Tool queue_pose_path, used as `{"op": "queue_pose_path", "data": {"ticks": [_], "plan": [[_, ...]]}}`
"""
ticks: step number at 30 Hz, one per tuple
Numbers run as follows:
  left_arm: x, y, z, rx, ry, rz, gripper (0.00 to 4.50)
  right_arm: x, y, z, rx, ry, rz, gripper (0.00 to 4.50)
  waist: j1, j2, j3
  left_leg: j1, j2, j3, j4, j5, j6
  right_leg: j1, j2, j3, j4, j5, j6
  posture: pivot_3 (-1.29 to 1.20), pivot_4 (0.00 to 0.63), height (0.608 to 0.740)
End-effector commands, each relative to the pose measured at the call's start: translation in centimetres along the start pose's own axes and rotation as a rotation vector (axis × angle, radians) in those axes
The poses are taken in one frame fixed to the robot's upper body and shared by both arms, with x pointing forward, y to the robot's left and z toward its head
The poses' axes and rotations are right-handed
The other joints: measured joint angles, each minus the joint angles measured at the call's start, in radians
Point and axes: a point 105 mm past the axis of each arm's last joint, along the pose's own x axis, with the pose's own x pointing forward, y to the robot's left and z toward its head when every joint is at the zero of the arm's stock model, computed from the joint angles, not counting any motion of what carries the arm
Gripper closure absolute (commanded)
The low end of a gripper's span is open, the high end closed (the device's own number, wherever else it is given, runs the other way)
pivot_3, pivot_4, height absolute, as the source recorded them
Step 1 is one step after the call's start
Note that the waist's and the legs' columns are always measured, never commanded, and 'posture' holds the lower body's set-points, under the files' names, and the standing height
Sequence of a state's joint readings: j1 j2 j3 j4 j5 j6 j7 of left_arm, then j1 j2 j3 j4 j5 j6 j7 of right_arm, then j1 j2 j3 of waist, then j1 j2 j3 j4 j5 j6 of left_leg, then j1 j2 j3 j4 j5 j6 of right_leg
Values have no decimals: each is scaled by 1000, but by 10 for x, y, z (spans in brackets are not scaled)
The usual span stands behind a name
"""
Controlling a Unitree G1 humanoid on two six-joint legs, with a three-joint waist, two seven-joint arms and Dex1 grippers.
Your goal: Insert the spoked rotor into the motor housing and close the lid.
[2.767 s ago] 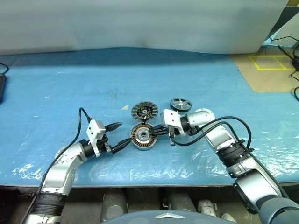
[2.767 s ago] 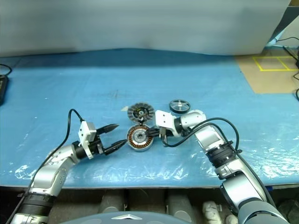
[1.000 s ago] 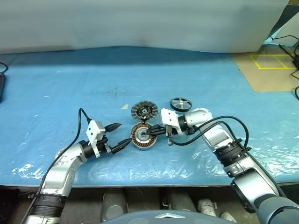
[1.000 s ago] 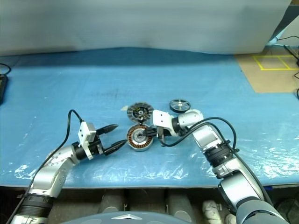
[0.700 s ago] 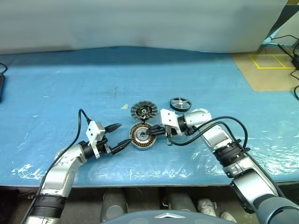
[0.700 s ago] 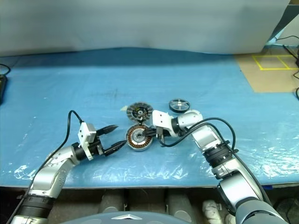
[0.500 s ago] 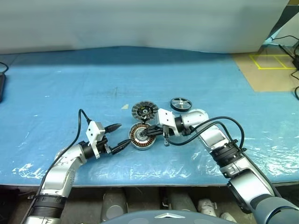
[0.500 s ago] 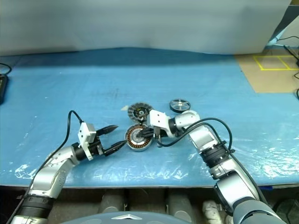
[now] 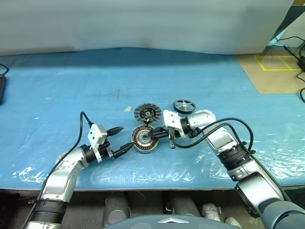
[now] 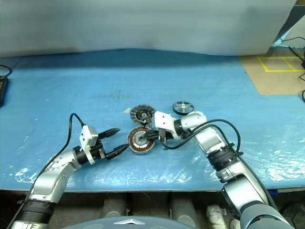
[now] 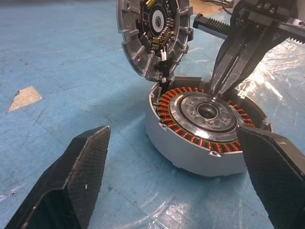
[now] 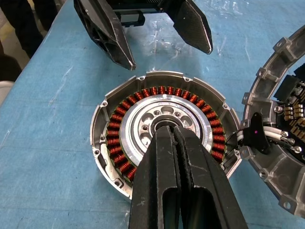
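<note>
The motor housing sits upright on the blue tabletop, its ring of copper windings and pale centre exposed and unoccupied. The lid lies just behind the housing, touching or nearly touching its rim; in the left wrist view the lid stands tilted against the housing's far edge, its inner face with dark centre turned outward. A thin wire and a small dark connector join lid and housing in the right wrist view. The spoked rotor lies flat on the tabletop, apart from the housing, behind the right forearm. The right hand has its two black fingers pressed together with nothing between them; in the right wrist view its fingertips rest at the central bore of the housing. The left hand is spread wide and holds nothing, its fingers pointing at the housing from the near left side, one tip just beside the rim. A small pale scrap lies on the tabletop left of the lid.
</note>
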State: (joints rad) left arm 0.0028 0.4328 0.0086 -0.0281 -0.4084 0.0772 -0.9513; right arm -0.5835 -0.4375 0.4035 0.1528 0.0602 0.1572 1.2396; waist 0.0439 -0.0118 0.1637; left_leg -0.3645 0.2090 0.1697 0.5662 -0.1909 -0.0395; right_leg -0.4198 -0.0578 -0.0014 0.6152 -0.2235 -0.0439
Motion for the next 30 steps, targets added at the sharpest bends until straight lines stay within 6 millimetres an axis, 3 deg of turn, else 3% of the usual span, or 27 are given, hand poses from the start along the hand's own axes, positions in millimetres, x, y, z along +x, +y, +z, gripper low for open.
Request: {"op": "queue_pose_path", "data": {"ticks": [1, 19, 30], "plan": [[2, -2, 9, 32, -25, -14, 66, -2, 0, 9, -20, -35, -6, 4430, 0, 0, 0, 0, 0, 0, 0, 0, 0, 0, 0, 0, 0, 0, 0, 0, 150, 740], [-1, -1, 9, 38, -20, -7, 66, 9, 5, -20, 25, 21, 6, 4430, 0, 0, 0, 1, 0, 0, 1, 0, 0, 0, 0, 0, 2, 0, 0, 0, 150, 740], [-1, 0, 9, 38, -19, -7, 66, 16, -1, 3, 9, -53, 0, 4430, -3, 0, 0, 1, 0, 0, 1, 0, 0, 0, 0, 1, 3, 0, 0, 0, 150, 740]]}}
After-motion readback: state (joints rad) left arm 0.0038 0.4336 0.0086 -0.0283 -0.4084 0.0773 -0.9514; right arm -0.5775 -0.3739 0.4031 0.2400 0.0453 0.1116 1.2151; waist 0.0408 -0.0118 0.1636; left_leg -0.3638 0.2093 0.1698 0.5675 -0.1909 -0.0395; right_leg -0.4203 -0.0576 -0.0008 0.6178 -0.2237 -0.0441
